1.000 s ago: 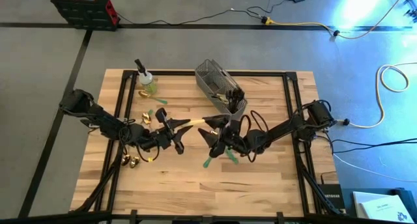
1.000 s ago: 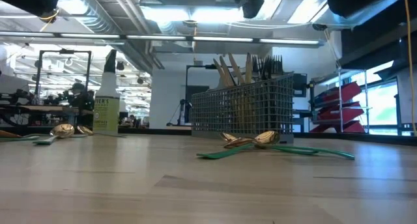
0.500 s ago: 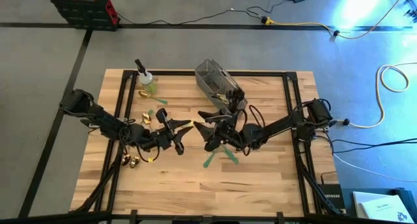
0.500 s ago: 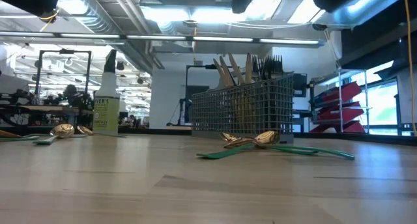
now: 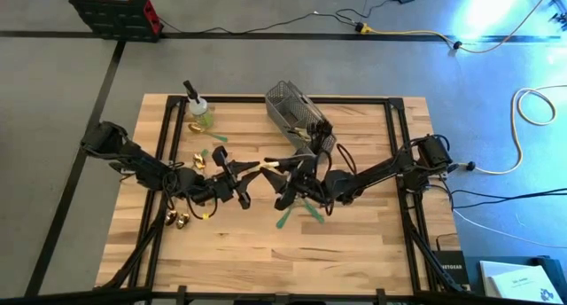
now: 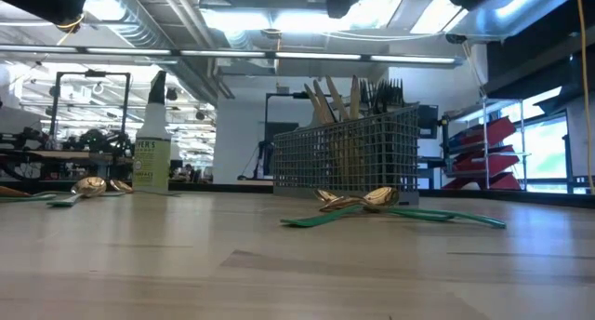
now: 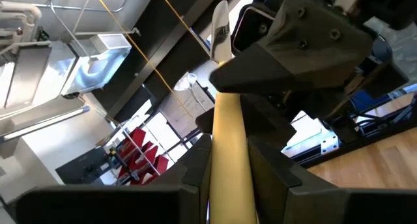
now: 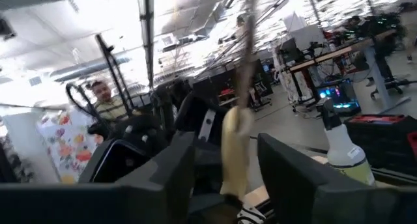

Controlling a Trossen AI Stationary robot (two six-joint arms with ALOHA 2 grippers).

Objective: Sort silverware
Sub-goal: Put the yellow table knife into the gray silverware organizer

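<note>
Two claws meet above the wooden bench (image 5: 354, 252), near the grey wire-mesh caddy (image 5: 288, 105) | left claw (image 5: 251, 174) clamps a cream-handled utensil (image 7: 227, 146) | right claw (image 5: 276, 170) closes narrowly around its far end.

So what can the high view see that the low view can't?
Only the high view shows the grippers: the left gripper holds a cream handle over mid-table, and the right gripper is right at its other end. Only the low view shows the room behind. Both show the caddy, the bottle, and the green pieces lying by the gold spoons.
</note>
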